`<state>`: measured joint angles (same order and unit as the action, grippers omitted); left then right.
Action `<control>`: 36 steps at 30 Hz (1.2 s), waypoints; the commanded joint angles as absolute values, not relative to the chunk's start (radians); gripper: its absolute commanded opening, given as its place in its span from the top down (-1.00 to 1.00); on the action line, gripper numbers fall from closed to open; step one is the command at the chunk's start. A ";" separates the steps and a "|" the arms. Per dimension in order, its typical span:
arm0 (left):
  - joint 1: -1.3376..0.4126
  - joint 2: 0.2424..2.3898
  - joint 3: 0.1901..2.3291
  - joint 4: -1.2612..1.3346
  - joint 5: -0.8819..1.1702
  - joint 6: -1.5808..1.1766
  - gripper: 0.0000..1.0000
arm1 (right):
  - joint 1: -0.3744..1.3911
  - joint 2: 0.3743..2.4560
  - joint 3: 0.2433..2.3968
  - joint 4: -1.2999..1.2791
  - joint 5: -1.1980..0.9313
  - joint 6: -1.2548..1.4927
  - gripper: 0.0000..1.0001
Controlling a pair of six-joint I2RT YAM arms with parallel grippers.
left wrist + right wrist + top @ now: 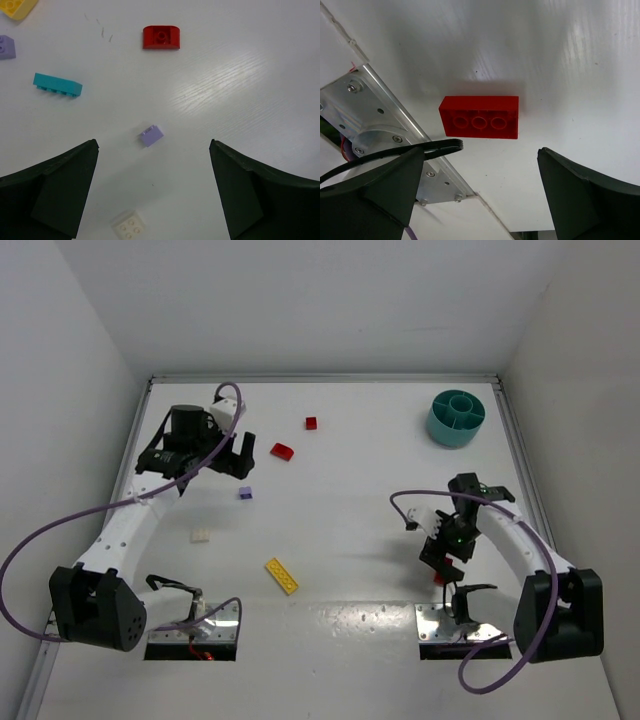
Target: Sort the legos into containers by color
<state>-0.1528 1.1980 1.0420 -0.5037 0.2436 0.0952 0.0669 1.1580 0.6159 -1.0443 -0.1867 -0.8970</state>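
Observation:
The teal dish (456, 418) stands at the far right of the table. Loose legos lie about: a red brick (283, 451), a tiny red one (311, 423), a purple cube (245, 493), a cream piece (201, 536) and a yellow plate (282, 576). My left gripper (232, 462) is open and empty at the far left. Its wrist view shows a purple cube (151, 135) just ahead of the left gripper (154, 150), a cream brick (129, 225) below, and a cyan brick (57, 85) and red brick (161, 37) beyond. My right gripper (481, 150) hangs open just above an upturned red brick (480, 117).
The right arm's metal base plate (380, 125) and a black cable loop (420, 150) lie close beside the upturned red brick. A yellow brick (17, 7) and another purple piece (6, 47) sit at the left wrist view's edge. White walls enclose the table.

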 commanded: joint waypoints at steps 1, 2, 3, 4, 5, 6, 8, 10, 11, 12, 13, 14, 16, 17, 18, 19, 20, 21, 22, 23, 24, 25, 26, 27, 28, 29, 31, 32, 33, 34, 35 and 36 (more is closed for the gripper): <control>-0.170 1.195 1.031 -0.466 0.225 0.067 -0.99 | 0.083 1.161 0.604 -1.006 -0.193 -0.873 -0.89; -0.170 1.195 1.031 -0.466 0.225 0.067 -0.99 | 0.083 1.176 0.617 -1.006 -0.205 -0.852 -0.74; -0.170 1.195 1.022 -0.466 0.225 0.067 -0.99 | 0.083 1.208 0.638 -0.997 -0.225 -0.841 -0.68; -0.170 1.195 1.022 -0.466 0.225 0.067 -0.99 | 0.083 1.224 0.652 -0.997 -0.238 -0.830 -0.62; -0.170 1.195 1.022 -0.466 0.225 0.067 -0.99 | 0.083 1.236 0.666 -0.997 -0.253 -0.819 -0.55; -0.170 1.195 1.013 -0.466 0.225 0.067 -0.99 | 0.083 1.247 0.693 -1.015 -0.285 -0.819 -0.52; -0.170 1.195 1.012 -0.457 0.225 0.067 -0.99 | 0.083 1.256 0.703 -1.015 -0.296 -0.819 -0.45; -0.170 1.195 1.012 -0.457 0.215 0.067 -0.99 | 0.083 1.281 0.703 -1.005 -0.296 -0.819 -0.30; -0.170 1.195 1.012 -0.457 0.215 0.067 -0.99 | 0.083 1.290 0.703 -1.005 -0.296 -0.819 -0.24; -0.170 1.195 1.012 -0.457 0.215 0.067 -0.99 | 0.083 1.299 0.703 -1.005 -0.287 -0.819 -0.21; -0.170 1.195 1.012 -0.457 0.215 0.067 -0.99 | 0.083 1.299 0.703 -1.005 -0.287 -0.819 -0.21; -0.170 1.195 1.012 -0.457 0.215 0.067 -0.99 | 0.083 1.311 0.703 -1.005 -0.287 -0.819 -0.21; -0.170 1.195 1.002 -0.457 0.206 0.067 -0.99 | 0.083 1.312 0.703 -0.996 -0.267 -0.819 -0.19; -0.170 1.195 1.002 -0.448 0.206 0.067 -0.99 | 0.083 1.301 0.692 -0.986 -0.267 -0.819 -0.19; -0.170 1.195 1.002 -0.448 0.206 0.067 -0.99 | 0.083 1.286 0.675 -0.974 -0.250 -0.819 -0.19; -0.170 1.195 1.002 -0.448 0.206 0.067 -0.99 | 0.083 1.285 0.664 -0.942 -0.236 -0.819 -0.19; -0.170 1.195 1.002 -0.448 0.206 0.067 -0.99 | 0.083 1.272 0.641 -0.925 -0.207 -0.819 -0.19; -0.170 1.195 1.002 -0.448 0.196 0.067 -0.99 | 0.083 1.272 0.632 -0.907 -0.192 -0.819 -0.19; -0.170 1.195 1.002 -0.448 0.196 0.067 -0.99 | 0.083 1.261 0.623 -0.875 -0.161 -0.819 -0.19; -0.170 1.195 1.002 -0.448 0.196 0.067 -0.99 | 0.083 1.261 0.603 -0.861 -0.146 -0.819 -0.19; -0.170 1.195 1.002 -0.448 0.196 0.067 -0.99 | 0.083 1.261 0.594 -0.850 -0.132 -0.819 -0.19; -0.170 1.195 1.002 -0.439 0.196 0.067 -0.99 | 0.083 1.261 0.594 -0.850 -0.123 -0.819 -0.21; -0.170 1.195 1.002 -0.439 0.196 0.067 -0.99 | 0.083 1.272 0.583 -0.850 -0.114 -0.819 -0.21; -0.170 1.195 1.002 -0.439 0.196 0.067 -0.99 | 0.083 1.284 0.583 -0.850 -0.114 -0.819 -0.24; -0.170 1.195 1.002 -0.439 0.196 0.067 -0.99 | 0.083 1.284 0.574 -0.850 -0.114 -0.819 -0.24; -0.170 1.195 1.002 -0.439 0.196 0.067 -0.99 | 0.083 1.284 0.574 -0.841 -0.114 -0.819 -0.24; -0.170 1.195 1.002 -0.439 0.187 0.067 -0.99 | 0.083 1.284 0.563 -0.831 -0.114 -0.819 -0.21; -0.170 1.195 1.002 -0.439 0.187 0.067 -0.99 | 0.083 1.284 0.563 -0.821 -0.114 -0.819 -0.17; -0.170 1.195 1.002 -0.439 0.187 0.067 -0.99 | 0.083 1.284 0.563 -0.821 -0.114 -0.819 -0.17; -0.170 1.204 1.002 -0.439 0.187 0.067 -0.99 | 0.083 1.284 0.552 -0.809 -0.114 -0.810 -0.10; -0.170 1.204 1.002 -0.439 0.187 0.067 -0.99 | 0.083 1.293 0.552 -0.808 -0.114 -0.810 -0.06; -0.170 1.204 1.002 -0.439 0.178 0.067 -0.99 | 0.083 1.293 0.543 -0.796 -0.114 -0.810 -0.03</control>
<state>-0.1596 1.1984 1.0027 -0.4686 0.1928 0.0765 0.0765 1.2839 0.5648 -0.8650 -0.1307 -0.8135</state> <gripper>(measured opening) 0.995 0.526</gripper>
